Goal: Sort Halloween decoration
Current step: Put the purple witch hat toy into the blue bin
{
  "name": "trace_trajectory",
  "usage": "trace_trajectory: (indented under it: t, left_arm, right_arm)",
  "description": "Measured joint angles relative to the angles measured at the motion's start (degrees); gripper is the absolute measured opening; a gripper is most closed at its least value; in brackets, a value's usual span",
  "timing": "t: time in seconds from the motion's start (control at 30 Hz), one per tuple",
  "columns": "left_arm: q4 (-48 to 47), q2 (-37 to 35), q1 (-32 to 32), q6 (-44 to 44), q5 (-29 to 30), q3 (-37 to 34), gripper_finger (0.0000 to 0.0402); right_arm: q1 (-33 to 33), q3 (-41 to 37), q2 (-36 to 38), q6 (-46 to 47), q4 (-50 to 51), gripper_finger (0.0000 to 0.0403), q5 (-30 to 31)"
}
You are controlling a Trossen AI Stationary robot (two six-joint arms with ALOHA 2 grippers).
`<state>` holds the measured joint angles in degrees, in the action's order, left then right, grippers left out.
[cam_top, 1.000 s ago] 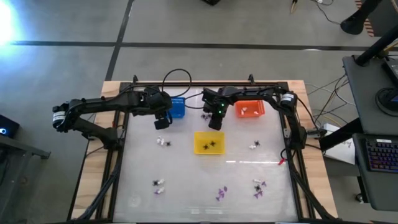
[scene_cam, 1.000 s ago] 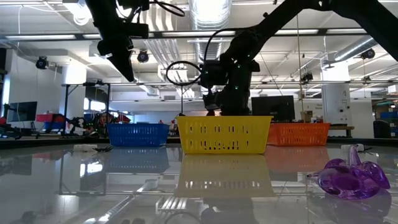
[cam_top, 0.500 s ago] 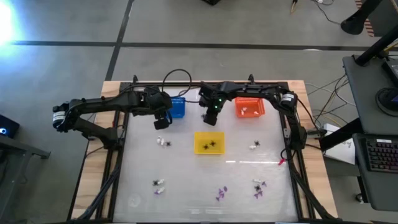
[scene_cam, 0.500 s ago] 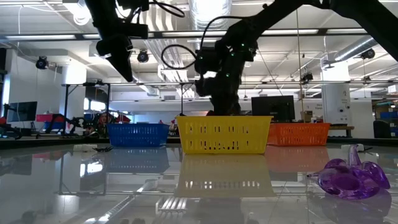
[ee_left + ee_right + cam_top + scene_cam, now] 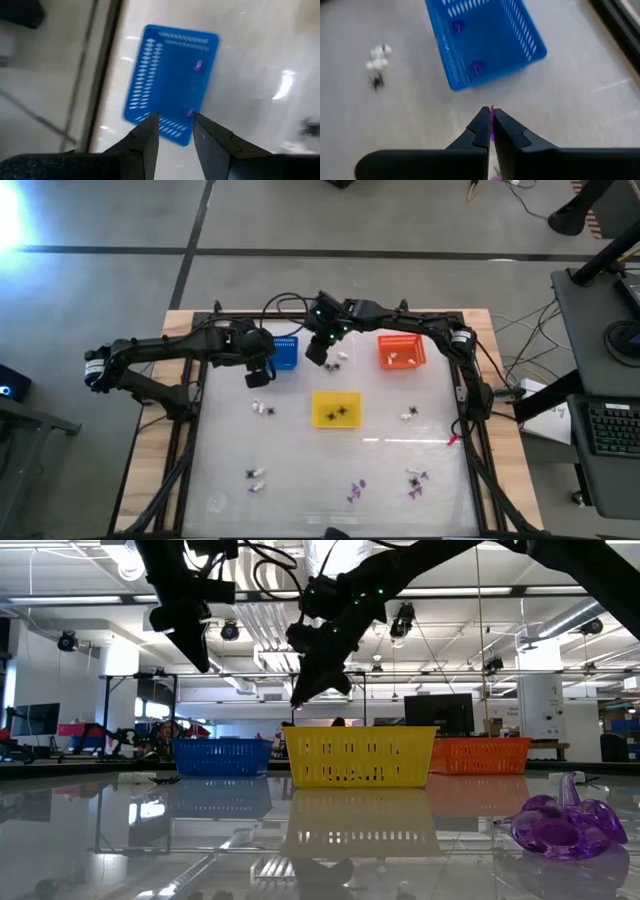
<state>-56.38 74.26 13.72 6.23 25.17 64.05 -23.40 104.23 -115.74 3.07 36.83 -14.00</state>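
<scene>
Beside the blue basket (image 5: pixel 485 42), the right gripper (image 5: pixel 491 122) pinches a purple trinket (image 5: pixel 492 120); next, carry it over and release.

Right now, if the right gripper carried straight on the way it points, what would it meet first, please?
Most likely the blue basket: the right gripper, shut on a purple trinket, points at its near wall, though depth is unclear.
</scene>
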Motion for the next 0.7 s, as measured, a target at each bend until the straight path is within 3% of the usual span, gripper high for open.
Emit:
trace_trajectory:
  t: [0.2,0.7]
  left_arm:
    - [-5.22,-2.10,0.07,-1.96,7.78,0.00,0.0102]
    - [-5.94,-10.61,0.07,-7.42,8.35,0.00,0.0102]
  right_arm:
    - [0.00,0.08,0.00,1.32,-2.93,0.0008,0.00]
    - [0.00,-0.38,-0.42,5.43,-13.19,0.0008,-0.01]
